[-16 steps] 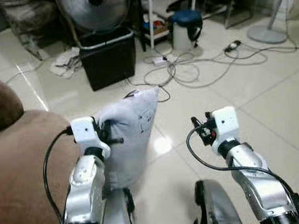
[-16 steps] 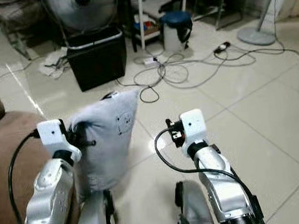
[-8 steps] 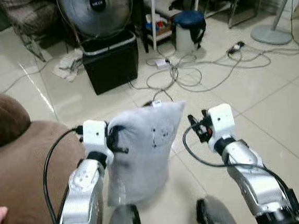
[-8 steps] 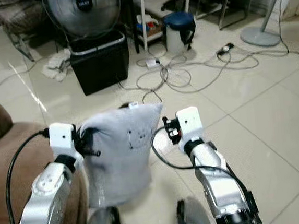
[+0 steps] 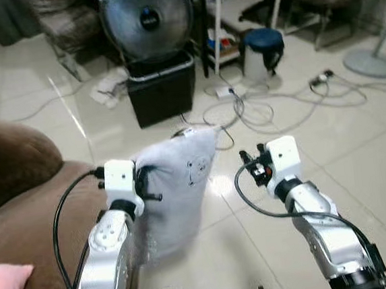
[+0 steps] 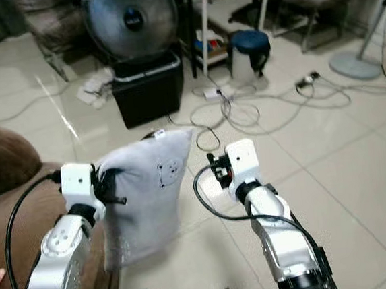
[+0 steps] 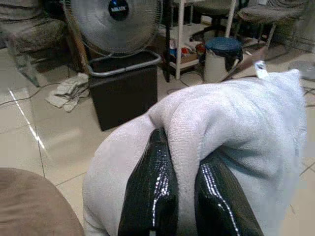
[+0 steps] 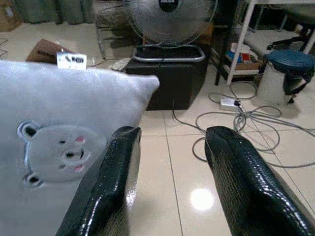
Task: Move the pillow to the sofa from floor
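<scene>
Hanging off the floor, the grey pillow (image 5: 176, 186) is pinched at its upper edge by the left gripper (image 7: 184, 196), beside the brown sofa (image 5: 22, 207). Just right of the pillow, the right gripper (image 8: 172, 191) has its fingers spread wide, holding nothing. Beyond stand a fan (image 5: 147, 20) and black bin (image 5: 161, 90).

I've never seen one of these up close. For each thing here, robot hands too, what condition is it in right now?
pillow: lifted off the floor, hanging upright, pinched at its edge.
left gripper: shut on the pillow's fabric.
right gripper: open, holding nothing, beside the pillow.
sofa: nothing set on its brown arm yet.
fan: standing on the black box; cannot tell if spinning.
cables: lying tangled on the floor.
</scene>
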Robot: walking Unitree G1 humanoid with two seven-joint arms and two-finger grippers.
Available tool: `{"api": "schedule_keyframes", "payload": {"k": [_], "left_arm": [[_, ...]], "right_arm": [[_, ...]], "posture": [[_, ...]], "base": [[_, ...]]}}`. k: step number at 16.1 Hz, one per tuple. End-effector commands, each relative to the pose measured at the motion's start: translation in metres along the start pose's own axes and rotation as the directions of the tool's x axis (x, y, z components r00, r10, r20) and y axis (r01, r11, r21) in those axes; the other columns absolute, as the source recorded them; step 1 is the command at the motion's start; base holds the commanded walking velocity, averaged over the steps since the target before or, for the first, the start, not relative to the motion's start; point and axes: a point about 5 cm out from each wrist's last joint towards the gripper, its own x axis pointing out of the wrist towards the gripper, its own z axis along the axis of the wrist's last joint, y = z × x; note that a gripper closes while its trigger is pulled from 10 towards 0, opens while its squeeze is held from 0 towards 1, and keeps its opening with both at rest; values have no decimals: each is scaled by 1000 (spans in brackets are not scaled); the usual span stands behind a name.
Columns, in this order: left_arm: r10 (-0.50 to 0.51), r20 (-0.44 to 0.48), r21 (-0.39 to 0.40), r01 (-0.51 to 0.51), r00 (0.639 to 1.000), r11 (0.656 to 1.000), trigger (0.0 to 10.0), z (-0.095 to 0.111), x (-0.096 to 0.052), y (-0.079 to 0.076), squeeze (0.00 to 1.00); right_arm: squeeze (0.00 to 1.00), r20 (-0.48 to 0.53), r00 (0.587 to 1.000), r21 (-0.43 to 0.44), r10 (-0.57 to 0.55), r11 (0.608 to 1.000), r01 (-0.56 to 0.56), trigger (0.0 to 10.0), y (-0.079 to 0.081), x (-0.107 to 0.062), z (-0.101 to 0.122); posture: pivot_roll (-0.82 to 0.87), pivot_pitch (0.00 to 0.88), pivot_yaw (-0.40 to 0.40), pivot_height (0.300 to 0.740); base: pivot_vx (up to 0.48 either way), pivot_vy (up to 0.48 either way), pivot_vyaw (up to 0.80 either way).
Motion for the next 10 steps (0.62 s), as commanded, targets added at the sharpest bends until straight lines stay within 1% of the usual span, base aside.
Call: {"api": "schedule_keyframes", "payload": {"k": [1, 3, 5, 6, 7, 8, 9, 10], "left_arm": [[-13, 55, 19, 12, 998, 1000, 10000, 11, -1, -3, 0], [-30, 43, 5, 30, 999, 1000, 10000, 10, -5, -4, 0], [-16, 55, -7, 16, 998, 1000, 10000, 15, -6, 5, 0], [0, 59, -36, 2, 998, 999, 10000, 19, -4, 10, 0], [9, 52, -6, -9, 999, 1000, 10000, 18, -2, 16, 0], [21, 49, 15, -22, 999, 1000, 10000, 16, -3, 20, 0], [27, 56, 10, -28, 998, 1000, 10000, 17, -2, 21, 0], [43, 52, -3, -43, 998, 999, 10000, 17, 0, 21, 0]], "right_arm": [[0, -3, 1000, 20, 10, 1000, -10, 10000, 2, -3, -1], [0, -12, 999, 5, 38, 999, -38, 10000, 7, -5, -4], [0, -10, 999, 7, 39, 999, -39, 10000, 4, 2, 0], [0, -8, 999, 9, 43, 999, -43, 10000, 5, 7, 4], [0, -13, 999, -3, 53, 999, -53, 10000, 4, 16, 6], [0, -35, 999, -31, 26, 999, -27, 10000, 0, 20, 3], [0, -46, 999, -21, 2, 1000, -3, 10000, -3, 20, 3], [0, -79, 997, 26, -20, 999, 22, 10000, -6, 19, -1]], "posture": [[74, 0, 14, 740], [73, 0, 19, 740], [103, 0, 1, 740], [121, 0, -2, 740], [133, 0, -7, 740], [126, 0, -15, 740], [123, 0, -19, 740], [115, 0, -14, 740]], "base": [[0, 0, 0], [0, 0, 0], [0, 0, 0], [0, 0, 0], [0, 0, 0], [0, 0, 0], [0, 0, 0], [0, 0, 0]]}}
